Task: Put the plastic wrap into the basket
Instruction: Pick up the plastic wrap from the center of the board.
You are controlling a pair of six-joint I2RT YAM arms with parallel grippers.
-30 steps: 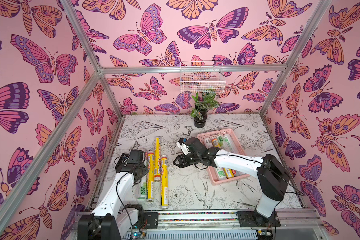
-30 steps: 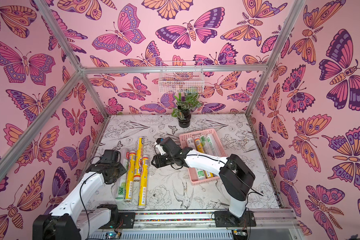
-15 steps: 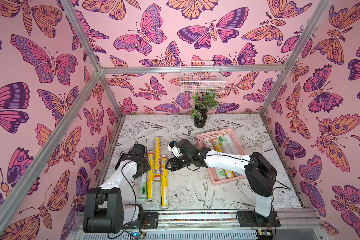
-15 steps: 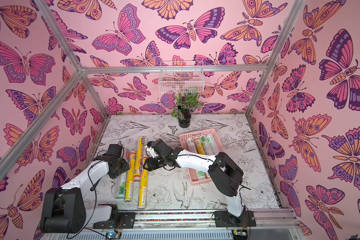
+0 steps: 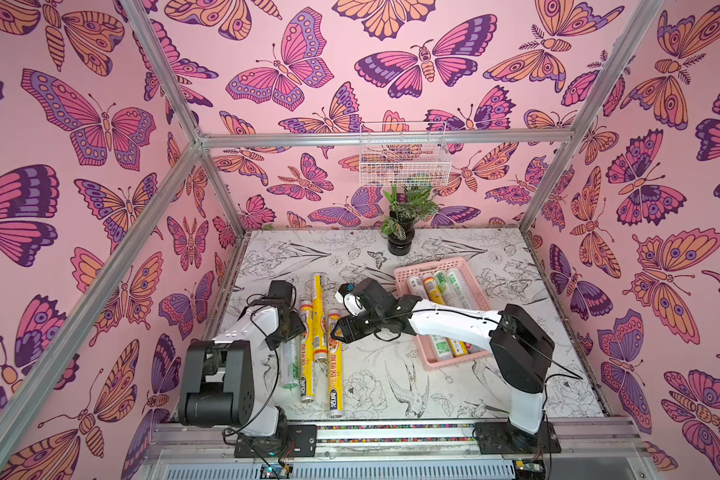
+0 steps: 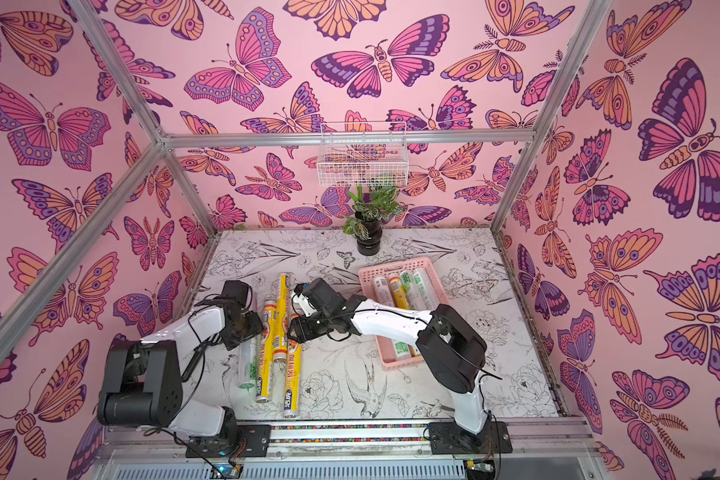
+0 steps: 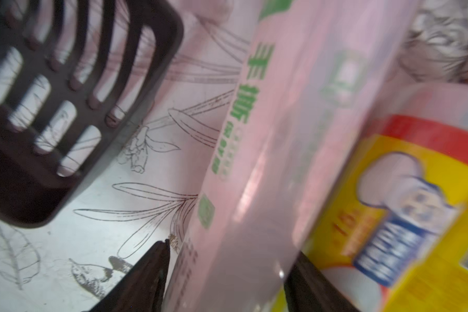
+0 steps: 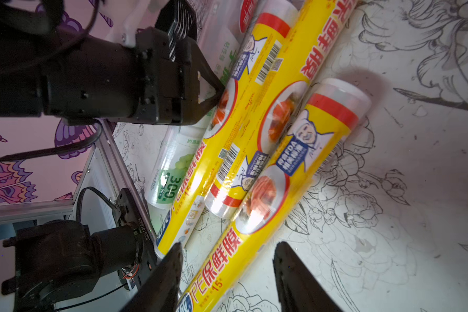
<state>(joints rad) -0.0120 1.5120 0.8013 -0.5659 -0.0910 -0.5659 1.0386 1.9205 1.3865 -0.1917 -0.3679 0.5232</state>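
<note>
Both top views: a pink basket (image 5: 429,265) on the right of the flower-printed table (image 5: 391,399) holds four rolls of plastic wrap (image 5: 434,291) side by side. The right arm crosses them, hiding their middles. Left of the basket, four loose rolls (image 5: 308,361) lie together, with the left gripper (image 5: 295,328) and right gripper (image 5: 336,331) low over them. How far each is open cannot be read here.

Left wrist view, blurred: the left fingers (image 7: 152,278) stand parted astride a silvery-white roll (image 7: 254,175), apparently loose around it. A black slotted scoop (image 7: 52,108) lies beside it, and a neighbouring yellow roll (image 7: 405,216) rests against its other side.

Right wrist view: the right fingers (image 8: 162,281) stand apart either side of the outermost yellow roll (image 8: 268,210). Bare table shows beside one finger, and nothing is gripped.
</note>
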